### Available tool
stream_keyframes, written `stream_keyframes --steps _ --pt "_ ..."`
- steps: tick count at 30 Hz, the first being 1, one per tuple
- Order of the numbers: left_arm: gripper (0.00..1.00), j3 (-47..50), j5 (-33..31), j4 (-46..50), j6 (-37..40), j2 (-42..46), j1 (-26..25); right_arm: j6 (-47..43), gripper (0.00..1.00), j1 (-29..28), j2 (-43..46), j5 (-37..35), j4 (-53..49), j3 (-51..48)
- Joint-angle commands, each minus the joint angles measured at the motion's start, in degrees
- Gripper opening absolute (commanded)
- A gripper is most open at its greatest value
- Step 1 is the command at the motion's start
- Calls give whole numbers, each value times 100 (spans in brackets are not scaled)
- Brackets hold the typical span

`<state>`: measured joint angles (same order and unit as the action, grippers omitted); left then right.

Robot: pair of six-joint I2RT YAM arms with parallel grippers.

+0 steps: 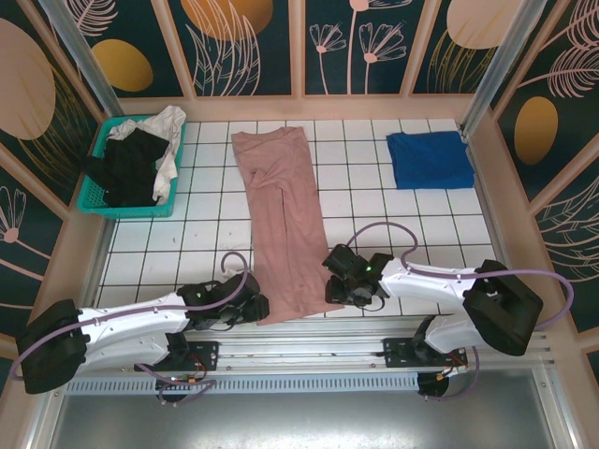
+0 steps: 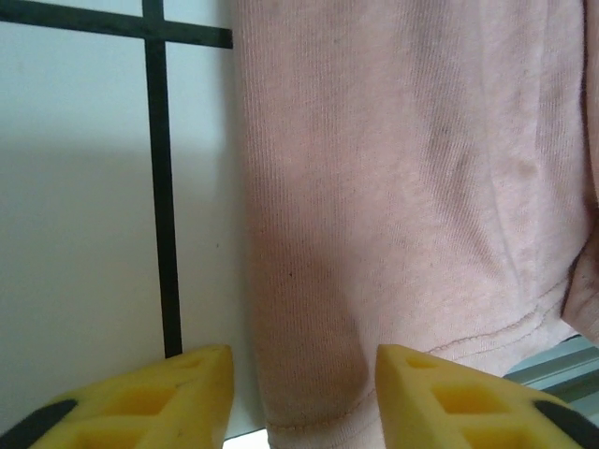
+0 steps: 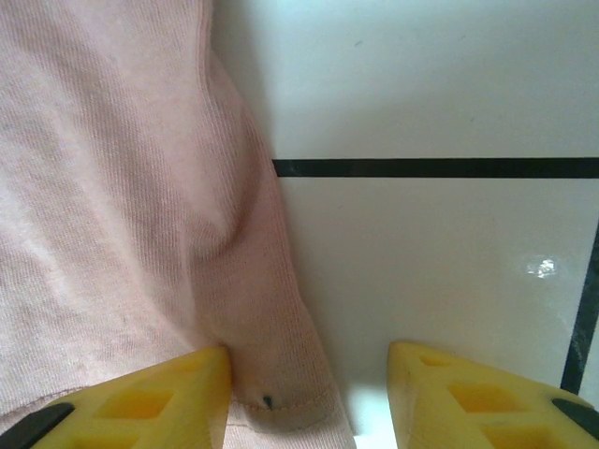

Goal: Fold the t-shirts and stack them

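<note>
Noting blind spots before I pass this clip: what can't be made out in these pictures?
- Left gripper and right gripper: in the top view their own wrist housings cover the fingers.
- Pink t-shirt: folded narrow, so its inner layers are hidden in every view.
- Black and white clothes in the teal basket: heaped in the top view, too tangled to count.

From where I stand, the left gripper (image 2: 304,398) has its jaws apart, with the pink t-shirt's (image 2: 393,187) hem corner lying in the gap. Bare white table (image 2: 84,234) runs past one finger. The right gripper (image 3: 309,398) has cloth against one finger and bare table across the rest of its gap. The blue t-shirt (image 1: 430,159) and the basket (image 1: 126,211) lie well ahead of both jaws.
</note>
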<state>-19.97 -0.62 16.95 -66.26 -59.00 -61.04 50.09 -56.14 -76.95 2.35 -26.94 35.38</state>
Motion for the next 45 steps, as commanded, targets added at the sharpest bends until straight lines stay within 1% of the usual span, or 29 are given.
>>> stream_keyframes --steps 1,2,4,6,7,9,11,12,14,16,17,19,21,23,26,29,30,31,32,34,37,39,42,45 --pt "38 85 257 -463 51 -149 -66 124 46 -154 115 320 331 -242" --pt "36 94 270 -488 81 -132 -65 124 45 -156 146 373 395 -278" --pt "23 147 325 -564 108 -75 -66 120 43 -152 171 456 510 -320" --pt "18 223 390 -650 84 20 -66 117 41 -156 150 511 552 -316" --pt "14 274 418 -699 78 97 -66 120 41 -168 137 521 549 -312" --pt "13 364 449 -746 53 252 -66 107 39 -190 119 521 527 -312" --pt "5 419 470 -736 57 397 -66 106 38 -211 140 506 457 -303" --pt "4 432 432 -651 53 489 -67 113 34 -221 165 489 435 -302" --pt "0 411 365 -476 59 667 -66 120 33 -231 221 512 435 -303" --pt "0 388 281 -321 45 917 -66 109 33 -253 267 570 463 -294" --pt "0 395 265 -315 26 1032 -66 107 31 -269 276 601 483 -292" --pt "0 430 194 -289 -37 1321 -66 65 21 -305 268 688 512 -269" --pt "0 417 134 -244 -61 1542 -66 -35 12 -345 250 815 479 -247" --pt "0 359 4 -109 -77 1753 -65 -86 5 -346 345 771 286 -186" --pt "0 110 -423 277 -25 2016 -56 -245 0 -168 558 540 -109 68" --pt "0 -373 -1147 713 180 2058 54 -602 0 200 688 289 -376 569" --pt "0 -555 -1324 784 353 1984 203 -777 0 348 684 251 -330 751" --pt "0 -702 -1380 749 564 1862 457 -955 0 519 639 233 -244 942" --pt "0 -803 -1302 611 803 1719 775 -1099 0 662 546 228 -173 1097" --pt "0 -993 -890 -29 1424 1268 1526 -1469 0 937 219 160 -5 1517" --pt "0 -1568 -591 -399 2016 293 2376 -1989 0 1320 -452 114 162 2184" --pt "0 -2052 -593 -412 2329 -308 2711 -2247 0 1627 -908 210 326 2595" --pt "0 -2547 -193 -643 2634 -1041 3222 -2609 0 2007 -1682 526 446 3351" --pt "0 -3033 88 -743 2846 -1788 3550 -2923 0 2306 -2490 802 261 4256"
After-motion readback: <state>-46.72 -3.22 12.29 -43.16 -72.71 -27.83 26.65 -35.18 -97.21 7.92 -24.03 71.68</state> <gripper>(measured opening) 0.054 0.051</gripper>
